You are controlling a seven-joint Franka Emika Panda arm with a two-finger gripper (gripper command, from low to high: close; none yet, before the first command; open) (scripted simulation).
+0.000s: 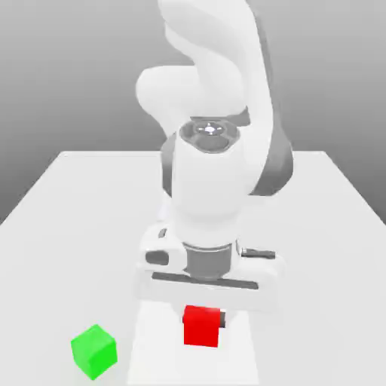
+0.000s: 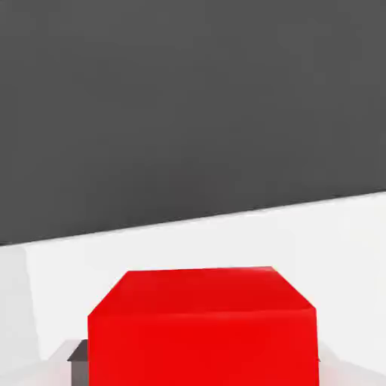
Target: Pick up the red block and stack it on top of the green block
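Observation:
The red block [image 1: 201, 326] sits between the fingers of my gripper [image 1: 203, 320], under the white hand near the table's front edge. A dark finger [image 1: 223, 317] presses against the side of the cube facing the exterior view's right. In the hand view the red block [image 2: 200, 329] looms close, with a dark pad [image 2: 78, 356] against one side, so the gripper [image 2: 200, 363] is shut on it. I cannot tell whether the cube is clear of the table. The green block [image 1: 93, 350] stands apart on the table, toward the exterior view's left of the red one and slightly nearer the front.
The white table [image 1: 83, 226] spreads out behind and to both sides. The arm's bulky white body [image 1: 207, 173] rises directly above the hand and hides the table's middle. A grey backdrop lies beyond the far edge.

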